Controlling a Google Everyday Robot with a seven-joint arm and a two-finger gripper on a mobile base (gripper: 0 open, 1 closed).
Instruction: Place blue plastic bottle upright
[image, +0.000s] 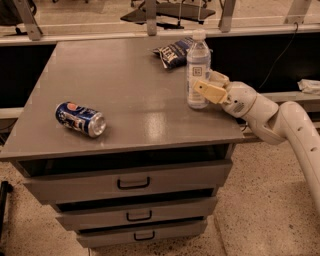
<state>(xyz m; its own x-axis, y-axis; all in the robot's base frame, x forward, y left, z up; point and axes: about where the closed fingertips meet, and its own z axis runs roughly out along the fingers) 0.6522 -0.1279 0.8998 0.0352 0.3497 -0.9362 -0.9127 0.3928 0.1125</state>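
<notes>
The blue plastic bottle (198, 59) stands upright near the right edge of the grey cabinet top (130, 80), its white cap on top and its base on the surface. My gripper (204, 81) reaches in from the right and is opening around the bottle's lower half. One tan finger (209, 91) lies across the front of the bottle and the other (219, 77) is behind it. The white arm (270, 117) stretches off to the right.
A blue soda can (80, 119) lies on its side at the front left of the top. A dark blue snack bag (173, 52) lies at the back, just behind the bottle. Three drawers (132, 183) sit below the top. The right table edge is close to the bottle.
</notes>
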